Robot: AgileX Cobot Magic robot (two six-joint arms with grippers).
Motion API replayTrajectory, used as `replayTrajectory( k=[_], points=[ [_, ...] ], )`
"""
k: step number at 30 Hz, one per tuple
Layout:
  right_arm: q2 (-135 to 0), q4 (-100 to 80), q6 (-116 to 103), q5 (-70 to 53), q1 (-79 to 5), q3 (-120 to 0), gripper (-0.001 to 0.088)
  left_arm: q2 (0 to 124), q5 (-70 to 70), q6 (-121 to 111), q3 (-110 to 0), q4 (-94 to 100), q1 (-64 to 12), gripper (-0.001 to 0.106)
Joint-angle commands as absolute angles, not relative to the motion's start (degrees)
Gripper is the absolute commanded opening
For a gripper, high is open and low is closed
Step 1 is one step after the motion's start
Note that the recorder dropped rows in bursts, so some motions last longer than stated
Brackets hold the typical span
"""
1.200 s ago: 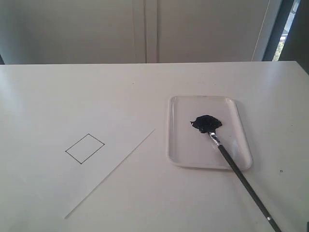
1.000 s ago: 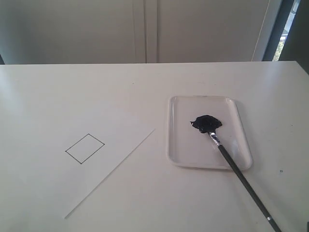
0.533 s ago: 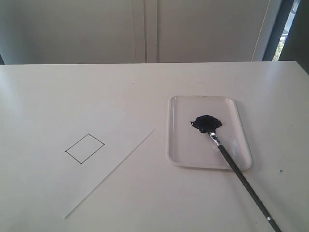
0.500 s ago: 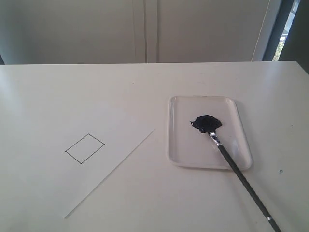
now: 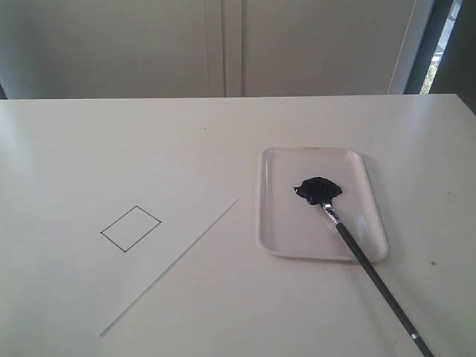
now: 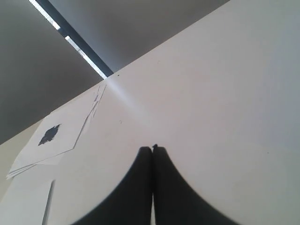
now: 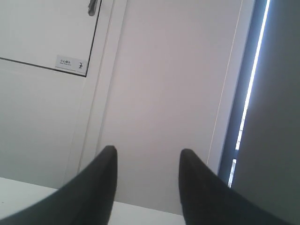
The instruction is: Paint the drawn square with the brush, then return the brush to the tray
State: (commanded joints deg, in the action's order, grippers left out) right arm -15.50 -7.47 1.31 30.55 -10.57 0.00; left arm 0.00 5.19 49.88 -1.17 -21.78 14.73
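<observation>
- No change is seen over the last second: the brush (image 5: 368, 269) has not been lifted and the square (image 5: 131, 228) is left unpainted, so the task is judged not yet begun.
- The brush is laid with its bristles in the blob (image 5: 318, 190) on the tray (image 5: 277, 223), the handle run out over the rim toward 5 o'clock.
- The square is drawn on the paper (image 5: 178, 223), at 9 o'clock of the tray.
- The left gripper (image 6: 153, 149) is seen with jaws pressed together, nothing held, above bare table.
- The right gripper (image 7: 147, 157) is seen with jaws part open, nothing between them.

A plain white tabletop (image 5: 223, 126) carries a flat white paper sheet (image 5: 175, 219) and, near its corner, a shallow glossy white plastic tray (image 5: 285, 227).
</observation>
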Motion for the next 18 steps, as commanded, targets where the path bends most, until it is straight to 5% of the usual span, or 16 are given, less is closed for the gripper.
replayTrajectory(
  k=[13,18],
  points=[
    [-15.5,-7.36,1.1,33.29,-11.46,0.0,0.0406,0.0,9.85,49.04,-1.17,-22.82,14.73,0.0],
    [-15.5,-7.36,0.44,33.95,-11.46,0.0,0.0406,0.0,9.52,36.62,-1.17,-51.04,14.6,0.0]
  ],
)
